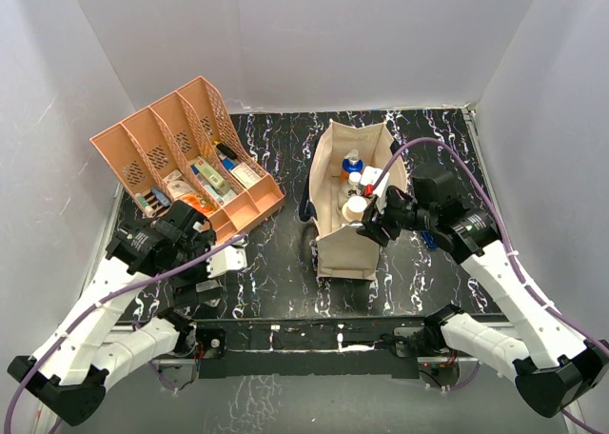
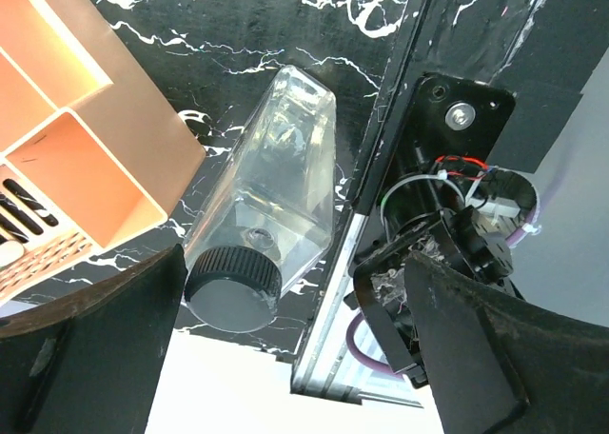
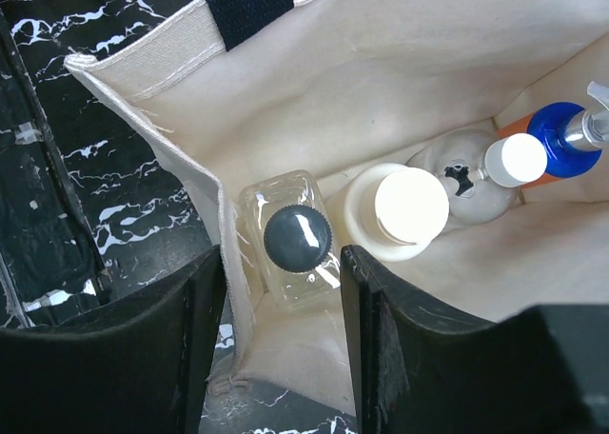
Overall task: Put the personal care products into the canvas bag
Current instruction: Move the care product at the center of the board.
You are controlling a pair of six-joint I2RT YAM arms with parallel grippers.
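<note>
Spread, the right end effector (image 3: 283,282) is held over a dark-capped bottle (image 3: 295,239) inside the canvas bag (image 3: 333,72); left of the bag, a clear bottle (image 2: 276,177) is flanked by the spread left end effector (image 2: 293,286).

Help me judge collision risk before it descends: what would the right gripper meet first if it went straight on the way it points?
Most likely the dark cap of the clear bottle standing in the canvas bag; it sits between the fingers of the open right gripper. Depth is unclear.
</note>
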